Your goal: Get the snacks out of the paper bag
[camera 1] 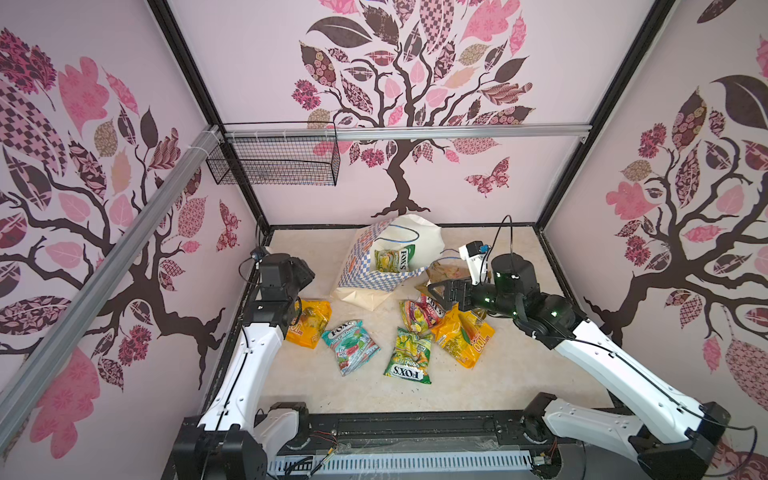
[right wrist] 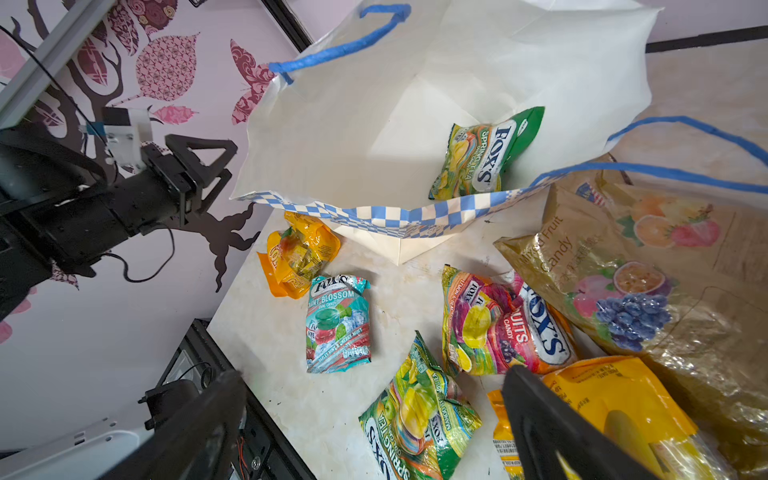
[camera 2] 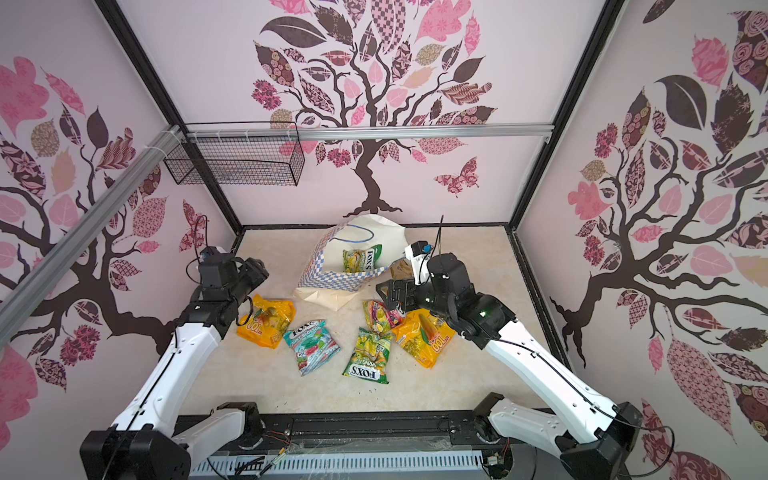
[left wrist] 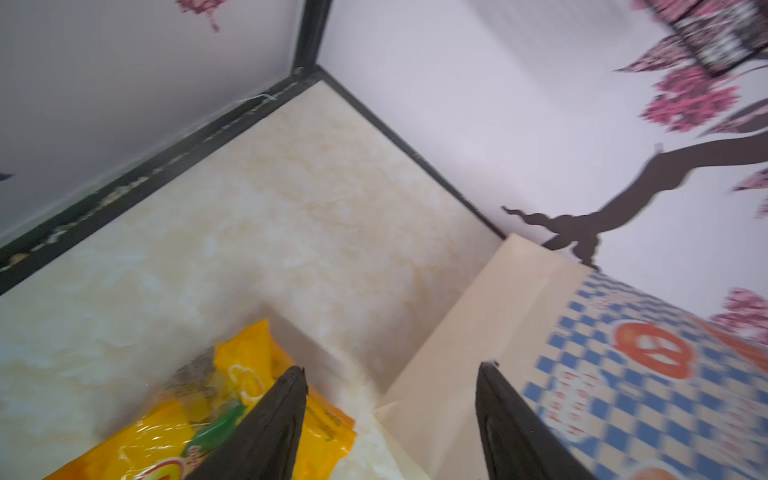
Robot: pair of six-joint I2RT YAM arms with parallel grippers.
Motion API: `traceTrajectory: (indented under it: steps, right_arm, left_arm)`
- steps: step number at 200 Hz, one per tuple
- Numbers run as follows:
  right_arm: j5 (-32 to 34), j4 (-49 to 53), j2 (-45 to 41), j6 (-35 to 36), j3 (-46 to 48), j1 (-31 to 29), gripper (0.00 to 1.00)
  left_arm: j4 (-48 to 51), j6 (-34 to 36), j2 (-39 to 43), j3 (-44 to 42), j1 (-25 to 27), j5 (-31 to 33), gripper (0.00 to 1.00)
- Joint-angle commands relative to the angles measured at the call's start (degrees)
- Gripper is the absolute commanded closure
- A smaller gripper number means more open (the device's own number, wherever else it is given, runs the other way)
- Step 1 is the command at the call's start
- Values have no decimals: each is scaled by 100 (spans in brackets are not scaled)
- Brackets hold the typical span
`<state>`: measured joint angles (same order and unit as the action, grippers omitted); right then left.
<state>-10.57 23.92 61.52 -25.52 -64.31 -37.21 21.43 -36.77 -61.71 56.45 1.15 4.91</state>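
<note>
The blue-and-white checked paper bag (camera 1: 365, 274) (camera 2: 328, 278) lies tipped at the back middle with its white mouth open. One green FOX'S packet (camera 1: 395, 259) (right wrist: 482, 153) is inside it. Other snacks lie on the table: a yellow-orange bag (camera 1: 311, 322) (left wrist: 174, 428), a teal packet (camera 1: 351, 345), a green packet (camera 1: 409, 355), an orange-pink packet (camera 1: 419, 313), a second yellow-orange bag (camera 1: 463, 336) and a gold-brown bag (right wrist: 648, 282). My left gripper (left wrist: 390, 374) is open and empty, between the left yellow-orange bag and the paper bag's cream base. My right gripper (right wrist: 370, 382) (camera 1: 436, 296) hangs open above the right-hand packets.
A black wire basket (camera 1: 274, 160) hangs on the back wall at the upper left. Patterned walls with black frame edges (left wrist: 166, 166) close in the cream tabletop (camera 1: 519, 374). A blue cord handle (right wrist: 665, 170) lies over the gold-brown bag.
</note>
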Motion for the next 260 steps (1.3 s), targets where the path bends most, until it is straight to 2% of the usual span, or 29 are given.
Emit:
traceTrajectory:
  steps: [1,11,24,54,84,105,124,170,188,240,260]
  right_arm:
    - [-85,-168,207,126,-396,12,0]
    - [-44,-172,317,202,-501,18,0]
    - [-87,-168,490,294,-670,84,0]
    - [-375,-221,1025,341,-1135,489,0]
    - [-326,-206,1667,539,-1730,790,0]
    - [-558,-256,2119,519,-2062,1100,0]
    - [-566,-242,2484,526,-2272,1271,0]
    - [-838,-177,3307,512,-2789,1428,0]
    - [-1043,-127,3636,470,-3049,1434,0]
    - [-1832,132,4594,338,-3980,1429,1]
    - [-1970,262,4926,335,-4281,1373,0]
  left_arm:
    - [323,276,-124,1078,154,-1602,31]
    - [593,506,-264,1625,403,-1869,31]
    - [1057,974,-493,2353,964,-1810,30]
    - [1635,2031,-960,3478,2353,-950,24]
    - [1931,3091,-1565,4019,3091,-394,9]
    - [2220,3853,-2149,4350,3328,366,8]
    - [2198,4529,-2503,4320,3384,263,6]
    - [2021,4454,-2890,4113,3329,139,7]
    - [1866,4225,-2916,3991,3189,74,14]
    - [1416,3401,-2687,3628,2520,-777,59]
    - [1305,3292,-2609,3492,2436,-833,79]
